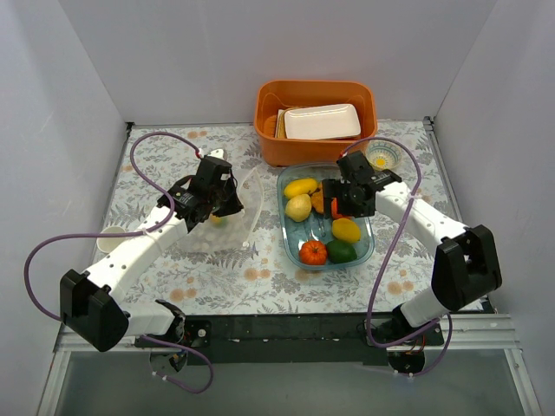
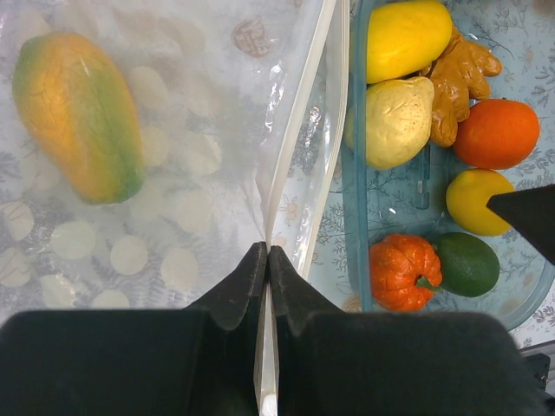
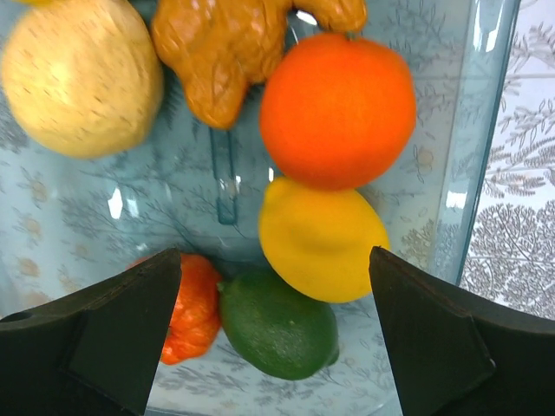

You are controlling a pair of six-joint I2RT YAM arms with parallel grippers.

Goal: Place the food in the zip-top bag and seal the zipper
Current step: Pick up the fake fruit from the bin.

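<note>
Your left gripper: jaws pinched tight on the zipper of the zip-top bag, which lies just left of the blue dish. One orange-green fruit sits inside the bag. Other food is in the dish: lemon, lime, orange, pumpkin. Your right gripper: jaws wide, gripping nothing, hanging over the lemon. It looks clear of the lemon, though contact is hard to judge from this angle.
</note>
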